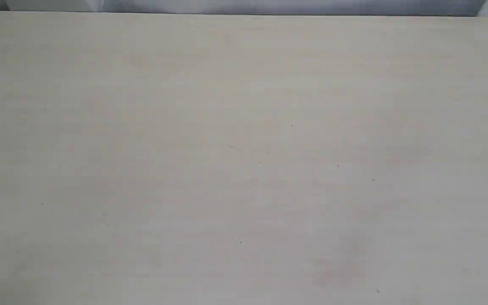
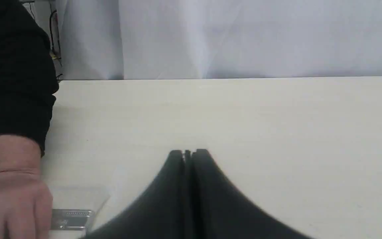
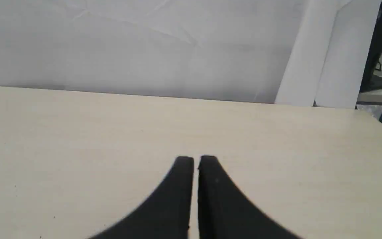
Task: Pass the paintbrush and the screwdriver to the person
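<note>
"What's over the table [image 1: 244,148]?"
"The person's hand [image 2: 10,196], near the left gripper [image 2: 188,152], whose fingers are pressed together, empty."
"And the right gripper [image 3: 196,160]?"
"All but closed, empty."
"The brush [image 2: 73,217]?"
"Flat on the table, its handle end under that hand."

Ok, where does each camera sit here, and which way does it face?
Exterior: above, looking down on the pale wooden table; no arm shows.
Left wrist: low, facing the white backdrop; closed black left gripper, the person's bare hand on the silver-ferruled flat paintbrush.
Right wrist: low, facing the backdrop; black right gripper, nearly closed.
Shared: all three show table and backdrop.
</note>
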`<control>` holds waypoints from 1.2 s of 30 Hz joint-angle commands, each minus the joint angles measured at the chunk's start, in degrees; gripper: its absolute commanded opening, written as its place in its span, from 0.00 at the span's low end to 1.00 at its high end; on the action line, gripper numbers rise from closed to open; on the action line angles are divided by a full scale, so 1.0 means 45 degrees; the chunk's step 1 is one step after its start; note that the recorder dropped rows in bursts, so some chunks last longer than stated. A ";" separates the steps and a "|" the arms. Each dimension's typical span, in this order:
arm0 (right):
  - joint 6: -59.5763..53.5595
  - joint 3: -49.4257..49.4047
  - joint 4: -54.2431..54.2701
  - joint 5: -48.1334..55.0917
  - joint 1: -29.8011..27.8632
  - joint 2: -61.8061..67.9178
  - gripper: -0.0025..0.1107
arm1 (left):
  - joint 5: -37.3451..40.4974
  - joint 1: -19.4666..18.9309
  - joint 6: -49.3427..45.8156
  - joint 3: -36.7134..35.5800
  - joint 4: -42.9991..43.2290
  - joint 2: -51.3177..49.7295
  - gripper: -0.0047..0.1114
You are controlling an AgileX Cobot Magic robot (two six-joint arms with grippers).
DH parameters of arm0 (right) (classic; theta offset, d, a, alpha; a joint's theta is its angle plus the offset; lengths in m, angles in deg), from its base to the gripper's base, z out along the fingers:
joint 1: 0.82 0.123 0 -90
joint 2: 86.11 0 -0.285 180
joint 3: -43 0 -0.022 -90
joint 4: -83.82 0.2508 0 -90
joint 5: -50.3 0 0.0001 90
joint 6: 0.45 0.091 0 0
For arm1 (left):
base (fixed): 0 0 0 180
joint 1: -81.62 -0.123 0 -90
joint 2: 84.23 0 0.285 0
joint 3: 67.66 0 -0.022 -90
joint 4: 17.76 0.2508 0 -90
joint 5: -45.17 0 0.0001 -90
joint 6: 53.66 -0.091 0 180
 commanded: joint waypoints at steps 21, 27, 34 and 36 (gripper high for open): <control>0.0042 -0.0045 0.0579 0.1994 -0.0069 -0.0062 0.06 | -0.0097 0.0105 0.0026 -0.0026 -0.0015 0.0032 0.04; 0.0042 -0.0045 0.0579 0.1994 -0.0069 -0.0062 0.06 | -0.0097 0.0105 0.0026 -0.0026 -0.0015 0.0032 0.04; 0.0042 -0.0045 0.0579 0.1994 -0.0069 -0.0062 0.06 | -0.0097 0.0105 0.0026 -0.0026 -0.0015 0.0032 0.04; 0.0042 -0.0045 0.0579 0.1994 -0.0069 -0.0062 0.06 | -0.0097 0.0105 0.0026 -0.0026 -0.0015 0.0032 0.04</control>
